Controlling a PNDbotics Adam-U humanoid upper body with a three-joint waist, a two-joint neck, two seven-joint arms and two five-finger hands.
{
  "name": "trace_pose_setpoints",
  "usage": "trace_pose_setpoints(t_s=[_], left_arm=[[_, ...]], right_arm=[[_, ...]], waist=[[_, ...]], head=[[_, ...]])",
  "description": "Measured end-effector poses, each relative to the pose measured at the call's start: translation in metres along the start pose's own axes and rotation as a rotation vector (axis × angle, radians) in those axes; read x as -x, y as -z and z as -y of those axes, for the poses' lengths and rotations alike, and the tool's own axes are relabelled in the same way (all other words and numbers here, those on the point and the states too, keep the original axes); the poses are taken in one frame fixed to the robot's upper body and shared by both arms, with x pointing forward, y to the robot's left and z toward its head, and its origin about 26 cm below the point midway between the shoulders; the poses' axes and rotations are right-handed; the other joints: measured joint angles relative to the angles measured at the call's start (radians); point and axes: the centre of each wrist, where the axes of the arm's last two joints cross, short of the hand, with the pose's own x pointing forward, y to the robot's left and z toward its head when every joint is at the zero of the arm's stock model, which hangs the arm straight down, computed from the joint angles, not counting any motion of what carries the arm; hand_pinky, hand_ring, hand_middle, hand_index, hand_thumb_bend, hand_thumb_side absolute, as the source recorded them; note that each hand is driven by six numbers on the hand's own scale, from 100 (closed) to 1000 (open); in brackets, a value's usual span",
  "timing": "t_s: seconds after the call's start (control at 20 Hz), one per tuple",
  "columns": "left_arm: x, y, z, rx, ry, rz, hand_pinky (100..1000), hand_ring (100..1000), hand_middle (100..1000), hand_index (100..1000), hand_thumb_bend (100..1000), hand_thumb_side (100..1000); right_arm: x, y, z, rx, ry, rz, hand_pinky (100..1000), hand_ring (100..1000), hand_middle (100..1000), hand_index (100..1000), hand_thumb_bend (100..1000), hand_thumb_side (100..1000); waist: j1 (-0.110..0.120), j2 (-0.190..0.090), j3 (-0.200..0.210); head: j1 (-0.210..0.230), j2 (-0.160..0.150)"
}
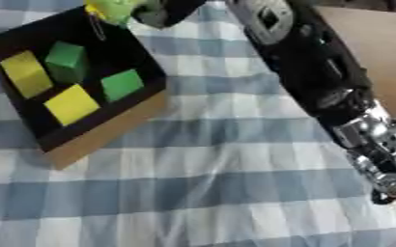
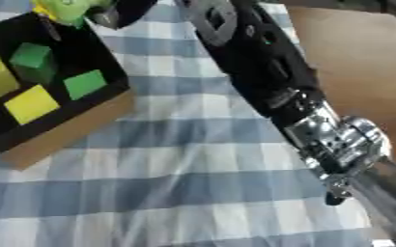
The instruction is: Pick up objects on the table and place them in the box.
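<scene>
A cardboard box (image 1: 108, 132) with a black inside lies at the upper left. In it are two yellow blocks (image 1: 25, 73) (image 1: 70, 103) and two green blocks (image 1: 66, 60) (image 1: 121, 84). My right arm (image 1: 319, 82) runs from the lower right up to the top edge. Its hand (image 1: 155, 12) is over the box's far corner, fingers curled on a light green and yellow object (image 1: 113, 9). That object is cut off by the top edge, with a thin wire-like piece (image 1: 96, 26) hanging below it. My left hand does not show.
A blue and white checked cloth (image 1: 218, 159) covers the table. Bare brown tabletop (image 1: 379, 48) shows at the right beyond the cloth's edge. The arm crosses the right half of the view.
</scene>
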Motion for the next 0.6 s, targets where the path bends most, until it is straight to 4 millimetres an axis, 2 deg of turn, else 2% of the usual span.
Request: trace_pose_setpoints(t_s=[0.15,0.2,0.25,0.3,0.4,0.5,0.6], left_arm=[[-0.001,0.001,0.003,0.004,-0.020,0.011,760,882,771,808,579,593],[-0.001,0.001,0.003,0.005,-0.023,0.012,760,883,771,808,579,593],[-0.001,0.001,0.003,0.007,-0.026,0.014,760,883,771,808,579,594],[-0.001,0.001,0.003,0.008,-0.028,0.016,760,883,772,809,578,594],[-0.001,0.001,0.004,0.012,-0.033,0.016,760,885,773,809,577,595],[-0.001,0.001,0.005,0.015,-0.035,0.016,760,885,773,809,577,596],[-0.001,0.001,0.005,0.016,-0.034,0.015,760,886,774,810,576,597]], right_arm=[[0.000,0.010,-0.014,-0.023,-0.009,0.001,896,864,628,782,100,100],[0.001,0.012,-0.018,-0.033,-0.016,-0.001,901,896,727,860,100,122],[0.001,0.014,-0.023,-0.046,-0.026,0.000,909,921,774,908,100,144],[0.001,0.016,-0.027,-0.061,-0.039,0.003,940,969,860,973,100,204],[0.002,0.019,-0.032,-0.091,-0.073,0.013,971,994,879,995,100,257],[0.003,0.020,-0.033,-0.118,-0.104,0.027,985,1000,887,1000,138,301],[0.004,0.019,-0.034,-0.142,-0.125,0.039,988,1000,891,1000,173,295]], waist=[[0.000,0.001,0.006],[0.000,0.001,0.008],[0.000,0.001,0.009],[0.000,0.001,0.009],[0.000,0.001,0.009],[0.000,0.001,0.009],[0.000,0.001,0.009]], head=[[-0.009,-0.006],[-0.010,-0.008],[-0.011,-0.008],[-0.011,-0.008],[-0.011,-0.008],[-0.010,-0.008],[-0.010,-0.008]])
